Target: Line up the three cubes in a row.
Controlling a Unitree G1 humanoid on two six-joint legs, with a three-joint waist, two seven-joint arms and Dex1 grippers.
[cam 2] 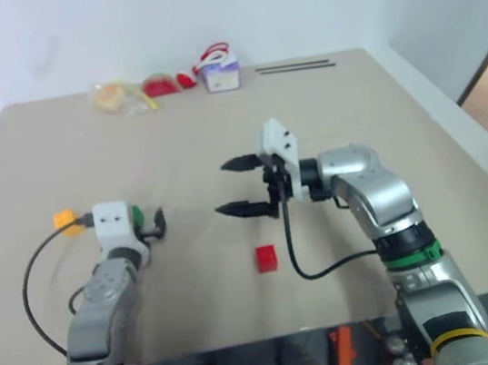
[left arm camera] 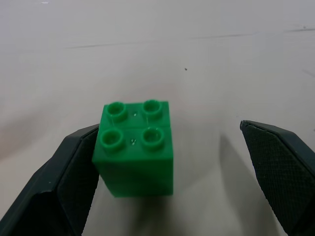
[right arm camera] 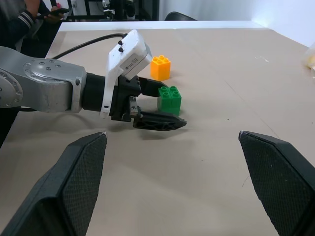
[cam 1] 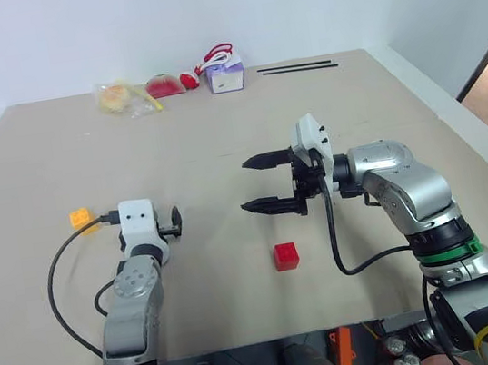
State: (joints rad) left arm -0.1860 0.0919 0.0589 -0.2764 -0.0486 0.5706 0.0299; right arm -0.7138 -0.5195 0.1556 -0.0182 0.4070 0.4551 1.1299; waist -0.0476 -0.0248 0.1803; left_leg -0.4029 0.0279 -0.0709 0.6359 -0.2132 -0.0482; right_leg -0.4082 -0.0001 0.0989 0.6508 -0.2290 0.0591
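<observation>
Where four studs rise, the green cube (left arm camera: 135,150) shines.

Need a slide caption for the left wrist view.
Open left gripper brackets the green studded plastic cube standing on the beige table.

A glossy green studded plastic cube (left arm camera: 135,147), an orange-yellow studded plastic cube (right arm camera: 160,67) and a red studded plastic cube (cam 1: 285,256) on a plain beige desk (cam 1: 215,113).

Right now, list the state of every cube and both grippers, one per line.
green cube: upright on the table, between the left gripper's open fingers, not gripped
yellow cube: upright on the table, free
red cube: upright on the table, free
left gripper: open
right gripper: open, holding nothing
</observation>
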